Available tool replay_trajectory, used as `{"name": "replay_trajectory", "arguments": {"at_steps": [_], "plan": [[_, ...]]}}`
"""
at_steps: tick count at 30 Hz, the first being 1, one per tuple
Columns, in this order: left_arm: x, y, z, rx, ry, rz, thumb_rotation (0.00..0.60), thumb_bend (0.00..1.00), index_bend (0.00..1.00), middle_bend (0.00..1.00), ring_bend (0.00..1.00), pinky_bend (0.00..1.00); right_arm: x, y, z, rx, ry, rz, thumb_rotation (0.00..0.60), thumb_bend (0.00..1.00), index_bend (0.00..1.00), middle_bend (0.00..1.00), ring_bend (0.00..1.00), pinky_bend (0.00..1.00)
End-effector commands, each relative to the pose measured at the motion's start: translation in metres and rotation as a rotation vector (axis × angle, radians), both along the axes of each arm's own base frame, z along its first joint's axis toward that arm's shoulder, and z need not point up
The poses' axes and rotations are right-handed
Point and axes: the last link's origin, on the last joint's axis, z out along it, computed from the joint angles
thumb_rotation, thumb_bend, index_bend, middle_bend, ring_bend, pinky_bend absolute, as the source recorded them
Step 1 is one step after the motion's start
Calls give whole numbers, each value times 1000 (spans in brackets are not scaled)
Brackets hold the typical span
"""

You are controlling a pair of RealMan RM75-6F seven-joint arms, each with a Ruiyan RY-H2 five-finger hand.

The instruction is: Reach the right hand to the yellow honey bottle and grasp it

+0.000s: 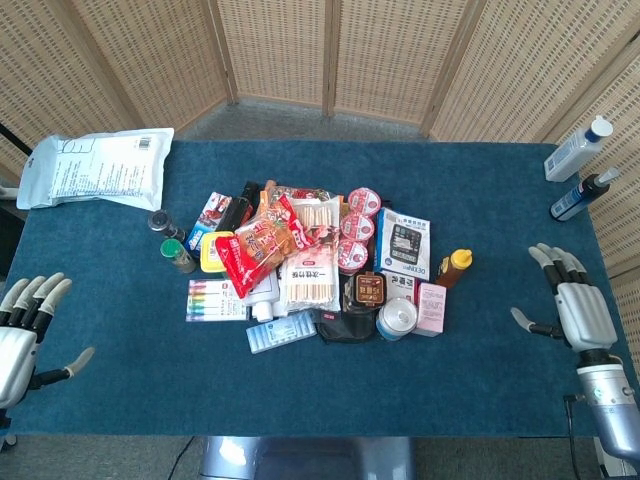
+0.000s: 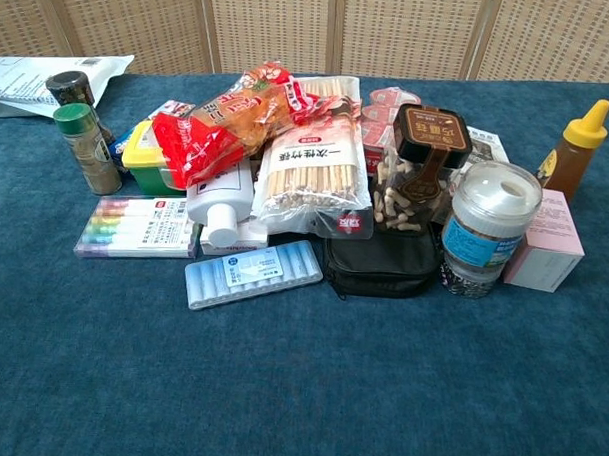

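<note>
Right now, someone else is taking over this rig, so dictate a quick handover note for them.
Right hand: open, holding nothing, at the table's right edge, well clear of the pile.
Left hand: open, holding nothing, at the left edge.
Yellow honey bottle: upright at the right end of the pile, behind the pink box.
Done: nothing grasped.
Left: reach the right hand across and grasp the bottle.

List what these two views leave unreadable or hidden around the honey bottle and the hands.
- Honey bottle: base hidden behind the pink box in chest view.
- Right hand: outside the chest view's frame.
- Left hand: cut by head view's left edge.
- Honey label: too small.
</note>
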Motion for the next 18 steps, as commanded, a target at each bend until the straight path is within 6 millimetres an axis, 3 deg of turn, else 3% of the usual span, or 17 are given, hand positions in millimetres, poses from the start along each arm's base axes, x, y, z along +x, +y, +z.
{"name": "replay_trajectory", "arguments": {"at_steps": [1, 7, 18], "plan": [[7, 2, 1, -8, -11, -23, 425, 282, 11, 53, 26, 0, -4, -28, -8, 34, -78, -3, 548, 271, 0, 34, 0, 0], [17, 5, 4, -12, 11, -39, 423, 281, 9, 52, 25, 0, -11, -53, -28, 97, -134, -18, 554, 271, 0, 34, 0, 0], [24, 2, 8, -4, 32, -32, 422, 283, 5, 51, 26, 0, -22, -75, -60, 176, -169, -49, 551, 270, 0, 34, 0, 0]]}}
